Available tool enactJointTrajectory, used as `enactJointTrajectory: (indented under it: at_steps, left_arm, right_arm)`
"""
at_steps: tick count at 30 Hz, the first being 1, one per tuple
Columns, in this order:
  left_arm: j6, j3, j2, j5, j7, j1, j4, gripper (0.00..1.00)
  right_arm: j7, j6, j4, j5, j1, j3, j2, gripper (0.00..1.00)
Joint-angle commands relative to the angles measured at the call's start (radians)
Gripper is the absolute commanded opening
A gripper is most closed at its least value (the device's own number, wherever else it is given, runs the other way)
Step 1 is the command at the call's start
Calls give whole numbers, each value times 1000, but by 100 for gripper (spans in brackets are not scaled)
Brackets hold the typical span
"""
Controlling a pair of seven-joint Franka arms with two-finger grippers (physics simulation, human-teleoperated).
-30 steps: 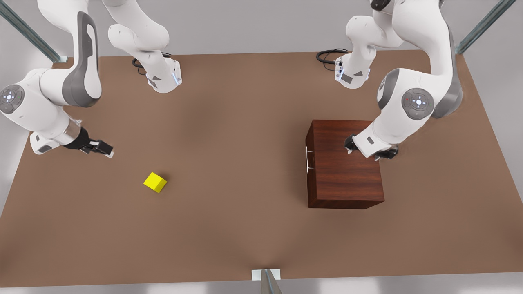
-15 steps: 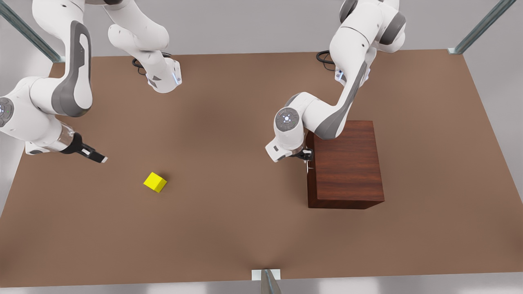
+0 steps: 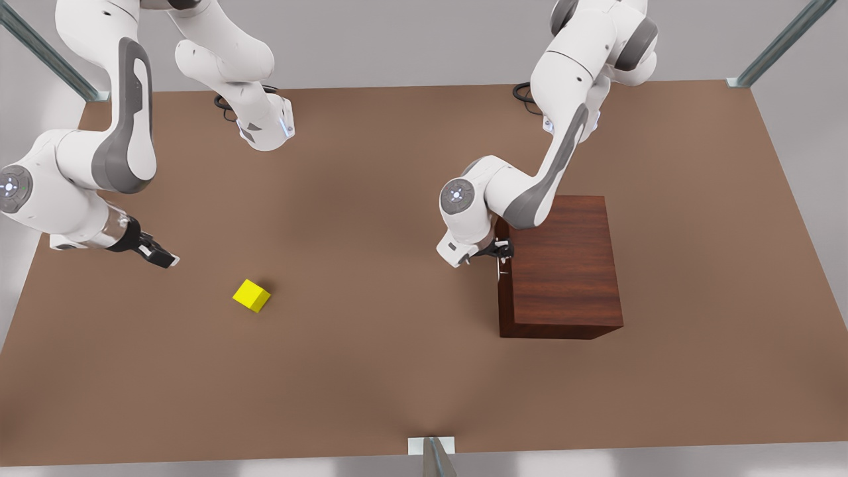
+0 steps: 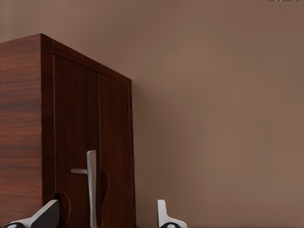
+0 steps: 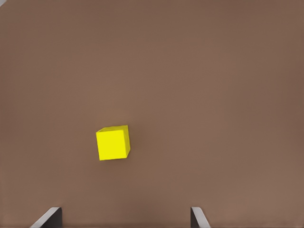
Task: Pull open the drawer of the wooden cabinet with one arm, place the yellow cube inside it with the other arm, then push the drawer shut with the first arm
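The wooden cabinet (image 3: 563,271) stands on the table at the front view's right, and its drawer (image 4: 76,133) is shut. My left gripper (image 3: 501,255) sits at the drawer front, open. In the left wrist view its fingertips (image 4: 164,216) straddle the silver bar handle (image 4: 91,185) without closing on it. The yellow cube (image 3: 252,295) lies on the table at the front view's left. My right gripper (image 3: 165,260) hovers open a short way from the cube, up and to the left in the front view. The cube (image 5: 113,142) lies ahead of the right gripper (image 5: 124,221).
The brown table (image 3: 371,371) stretches wide between the cube and the cabinet. Both arm bases (image 3: 265,129) stand at the far edge with black cables beside them. A metal post (image 3: 434,457) rises at the near edge.
The left arm swung down from over the cabinet top to the drawer front and settled at the handle. The right gripper shifted slightly near the cube. The cube and cabinet stayed put.
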Motion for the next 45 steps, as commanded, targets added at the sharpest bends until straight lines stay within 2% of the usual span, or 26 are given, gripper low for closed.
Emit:
enactJointTrajectory:
  at_steps: [1, 10, 45]
  left_arm:
    - [10, -1, 3, 22, -225, -7, -4, 100]
    - [31, 1, 4, 71, -269, -10, -52, 100]
    - [150, -2, 53, 70, -315, -59, -38, 100]
  right_arm:
    - [93, -2, 0, 0, -6, 0, -1, 100]
    - [94, -2, 0, 0, -6, 0, 5, 100]
    - [94, -2, 2, 0, -6, 2, 5, 100]
